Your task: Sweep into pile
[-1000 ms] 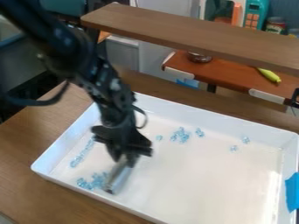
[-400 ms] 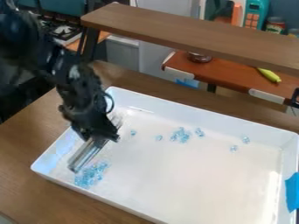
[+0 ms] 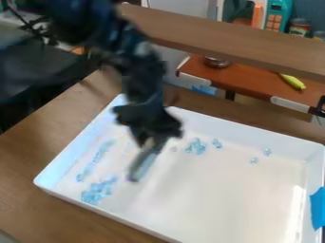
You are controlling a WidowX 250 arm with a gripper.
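The black gripper (image 3: 152,139) is clamped on a narrow, silver metal bar (image 3: 143,165), near glassy blue beads (image 3: 96,191) clumped in that shiny white tray (image 3: 209,204).

Black arm (image 3: 143,66) entered at the upper left of the camera view and sloped down to the right. Lower arm stood steep, nearly upright. Gripper (image 3: 151,141) hung beneath it, left of centre, pointing downward, closed in a grip. Arm outline and finger detail were blurred.
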